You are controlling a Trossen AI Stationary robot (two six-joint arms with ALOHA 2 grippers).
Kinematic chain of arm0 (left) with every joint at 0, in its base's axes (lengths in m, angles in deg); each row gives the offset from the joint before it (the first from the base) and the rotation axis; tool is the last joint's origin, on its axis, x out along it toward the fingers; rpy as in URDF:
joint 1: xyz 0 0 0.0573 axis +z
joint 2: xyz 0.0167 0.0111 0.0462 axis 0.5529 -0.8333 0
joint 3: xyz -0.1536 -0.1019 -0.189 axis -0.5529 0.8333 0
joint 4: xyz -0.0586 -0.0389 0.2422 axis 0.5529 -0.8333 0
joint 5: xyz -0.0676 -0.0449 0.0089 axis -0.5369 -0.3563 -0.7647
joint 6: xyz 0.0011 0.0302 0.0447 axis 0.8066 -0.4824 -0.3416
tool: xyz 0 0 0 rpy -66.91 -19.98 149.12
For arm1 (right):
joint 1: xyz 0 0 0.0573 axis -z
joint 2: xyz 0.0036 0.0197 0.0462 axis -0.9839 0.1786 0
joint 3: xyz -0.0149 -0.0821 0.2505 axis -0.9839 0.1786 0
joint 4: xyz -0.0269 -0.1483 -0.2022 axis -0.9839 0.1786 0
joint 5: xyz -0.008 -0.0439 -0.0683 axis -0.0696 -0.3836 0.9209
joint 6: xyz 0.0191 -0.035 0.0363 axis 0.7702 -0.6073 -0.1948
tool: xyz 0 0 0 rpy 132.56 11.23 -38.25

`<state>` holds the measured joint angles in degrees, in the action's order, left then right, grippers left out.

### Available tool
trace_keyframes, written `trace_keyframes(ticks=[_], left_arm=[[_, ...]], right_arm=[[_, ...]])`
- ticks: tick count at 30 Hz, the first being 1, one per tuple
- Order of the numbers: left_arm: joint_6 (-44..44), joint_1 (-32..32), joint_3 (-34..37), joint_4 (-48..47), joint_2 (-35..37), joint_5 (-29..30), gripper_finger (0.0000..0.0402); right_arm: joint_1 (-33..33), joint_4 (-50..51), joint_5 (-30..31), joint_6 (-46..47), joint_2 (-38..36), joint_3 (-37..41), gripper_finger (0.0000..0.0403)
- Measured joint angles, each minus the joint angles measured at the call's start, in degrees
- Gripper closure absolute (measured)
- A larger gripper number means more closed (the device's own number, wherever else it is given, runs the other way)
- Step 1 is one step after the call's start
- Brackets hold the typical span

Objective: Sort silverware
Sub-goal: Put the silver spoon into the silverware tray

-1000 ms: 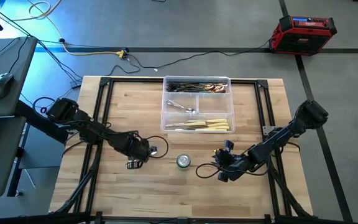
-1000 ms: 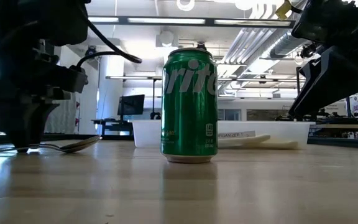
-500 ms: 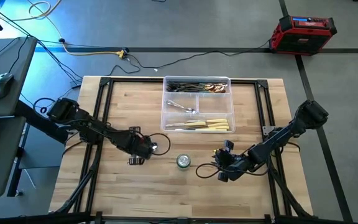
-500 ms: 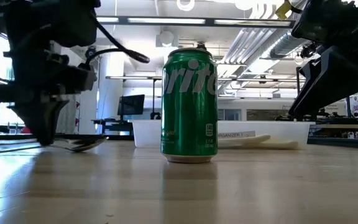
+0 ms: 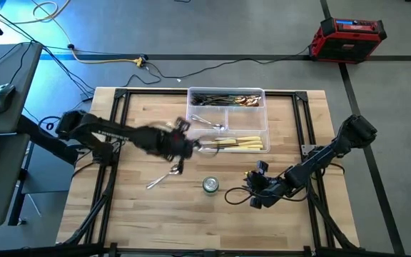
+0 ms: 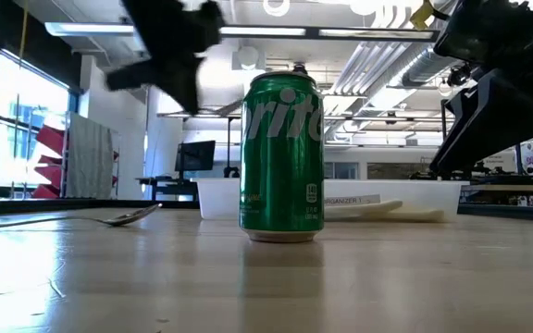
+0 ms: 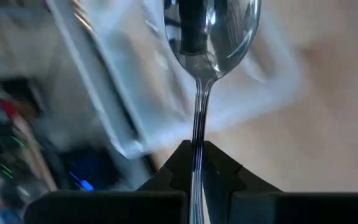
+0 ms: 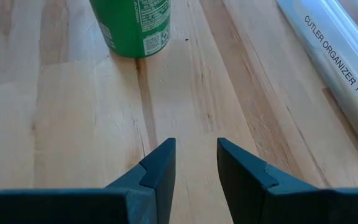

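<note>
My left gripper is raised over the table at the clear tray's near-left corner. It is shut on a shiny spoon, and it blurs high in the low view. A second spoon lies flat on the wood, also visible in the low view. The tray holds dark forks, spoons and cream-handled knives. My right gripper is open and low over the table, right of the green can. My left gripper pinches the spoon's thin handle between its two fingers, a short way below the bowl. The fingers lie along the handle. The bowl sticks out past the fingertips and the spoon is lifted clear of the table.
The green can stands upright between the two grippers, just ahead of my right gripper, where it shows in the right wrist view. Bare wood lies near and left of the can. A red case sits on the floor beyond the table.
My left gripper has risen off the table and swung toward the far-right, up to the tray's near-left corner, carrying a spoon. One spoon stays lying on the wood where the gripper was.
</note>
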<state>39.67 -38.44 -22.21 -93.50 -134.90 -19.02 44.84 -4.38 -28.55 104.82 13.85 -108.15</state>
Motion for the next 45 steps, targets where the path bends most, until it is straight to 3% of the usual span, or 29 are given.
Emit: trace_keyframes(ticks=[7,12,14,25,29,38,42,45], left_arm=[[-16.15,16.47,-0.02,24.98,-2.43,-16.75,0.0401],[-18.25,21.76,-0.02,32.89,-7.40,-29.11,0.0401],[-18.52,22.61,0.00,33.62,-9.90,-31.01,0.0401],[-18.20,22.87,0.02,33.93,-18.71,-28.72,0.0396],[-17.72,22.95,0.02,34.13,-19.76,-23.36,0.0383],[-11.91,24.93,0.02,34.29,-19.67,-21.36,0.0352],[-11.02,23.51,0.02,31.40,-18.31,-16.41,0.0344],[-4.88,20.31,0.02,26.37,-15.17,-9.58,0.0344]], right_arm=[[0.00,0.02,0.00,-0.10,0.00,0.00,0.0300],[0.00,0.48,0.02,-0.42,0.02,0.00,0.0300],[0.00,0.46,0.04,-1.24,0.00,0.00,0.0300],[0.00,0.43,0.02,-1.09,0.00,0.00,0.0300],[0.00,0.39,0.02,-0.99,0.00,0.00,0.0300],[0.00,0.42,0.00,-0.61,0.02,0.00,0.0300],[0.00,0.42,0.02,-0.61,0.02,0.00,0.0300],[0.01,0.46,-0.04,-0.61,0.00,0.00,0.0300]])
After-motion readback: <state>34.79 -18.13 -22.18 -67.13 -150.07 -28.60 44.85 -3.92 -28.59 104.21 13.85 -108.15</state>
